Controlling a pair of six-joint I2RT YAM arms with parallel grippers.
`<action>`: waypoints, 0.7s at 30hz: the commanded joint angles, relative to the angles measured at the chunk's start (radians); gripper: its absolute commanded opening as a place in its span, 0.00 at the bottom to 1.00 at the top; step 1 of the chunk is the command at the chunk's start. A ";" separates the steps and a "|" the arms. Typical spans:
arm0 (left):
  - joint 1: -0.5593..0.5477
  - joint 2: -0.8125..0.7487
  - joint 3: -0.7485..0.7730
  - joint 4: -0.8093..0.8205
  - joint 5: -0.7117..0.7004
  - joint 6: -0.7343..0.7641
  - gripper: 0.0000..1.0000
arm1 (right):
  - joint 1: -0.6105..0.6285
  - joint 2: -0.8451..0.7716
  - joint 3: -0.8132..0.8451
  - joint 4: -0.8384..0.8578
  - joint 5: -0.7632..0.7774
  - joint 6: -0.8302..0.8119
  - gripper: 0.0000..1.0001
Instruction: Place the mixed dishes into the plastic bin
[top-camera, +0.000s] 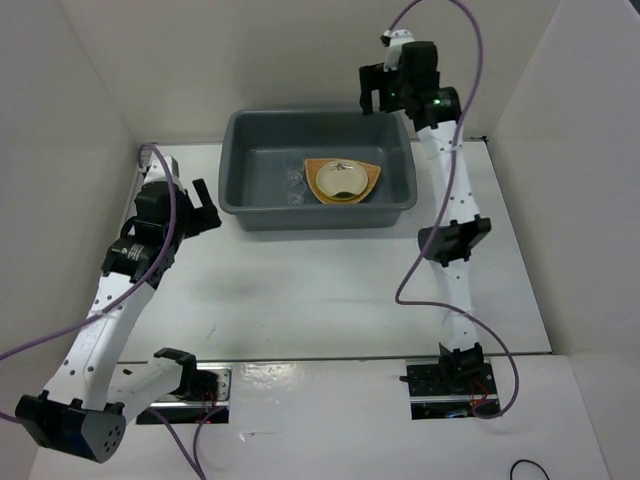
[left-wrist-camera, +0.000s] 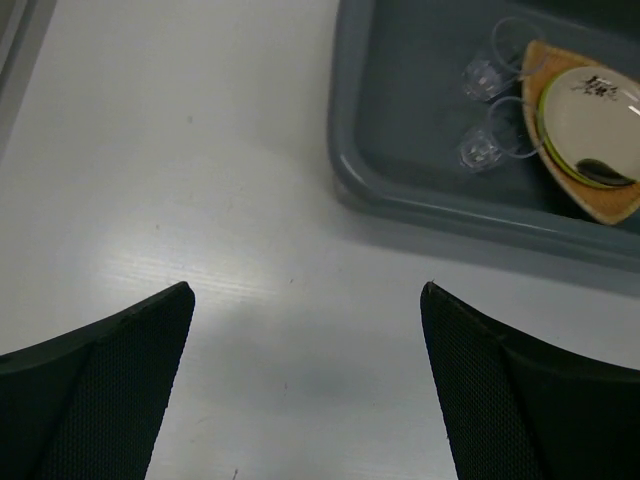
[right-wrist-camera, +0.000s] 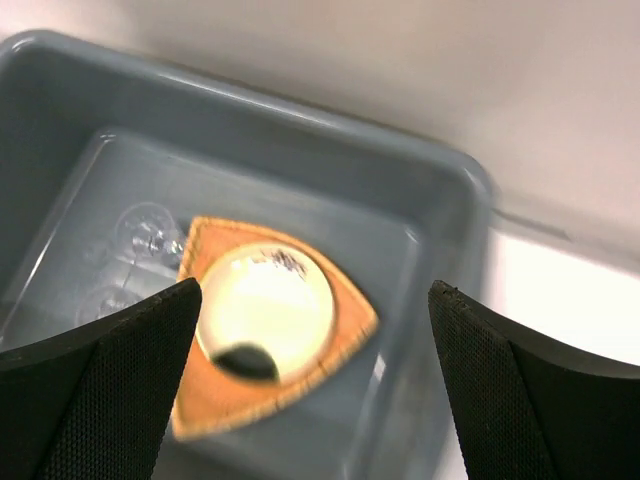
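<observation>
The plastic bin (top-camera: 238, 205) stands at the back middle of the table. In it lies the fan-shaped woven basket tray (top-camera: 372, 176) with the cream-gold plate (top-camera: 342, 178) on top. A thin lime-green plate rim (left-wrist-camera: 549, 140) shows under that plate. Two clear cups (left-wrist-camera: 487, 72) (left-wrist-camera: 480, 148) lie left of the tray on the bin floor. High over the bin's far right corner hangs my right gripper (right-wrist-camera: 315, 285), open and empty, looking down on the tray (right-wrist-camera: 215, 410). My left gripper (left-wrist-camera: 307, 290) is open and empty over bare table, left of the bin's front left corner.
White enclosure walls stand at the left, back and right of the table (top-camera: 330, 290). Purple cables (top-camera: 440, 215) loop from both arms. The bin's rim (left-wrist-camera: 450, 205) lies just ahead and right of my left fingers.
</observation>
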 joint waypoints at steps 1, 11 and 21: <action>0.009 -0.028 -0.006 0.121 0.110 0.077 1.00 | 0.041 -0.200 -0.164 -0.119 -0.031 0.042 0.99; -0.002 -0.206 -0.157 0.109 0.119 0.076 1.00 | -0.031 -0.980 -1.233 -0.048 0.044 -0.070 0.99; -0.074 -0.215 -0.195 0.129 0.144 0.064 1.00 | -0.456 -1.310 -1.790 -0.062 -0.058 -0.219 0.99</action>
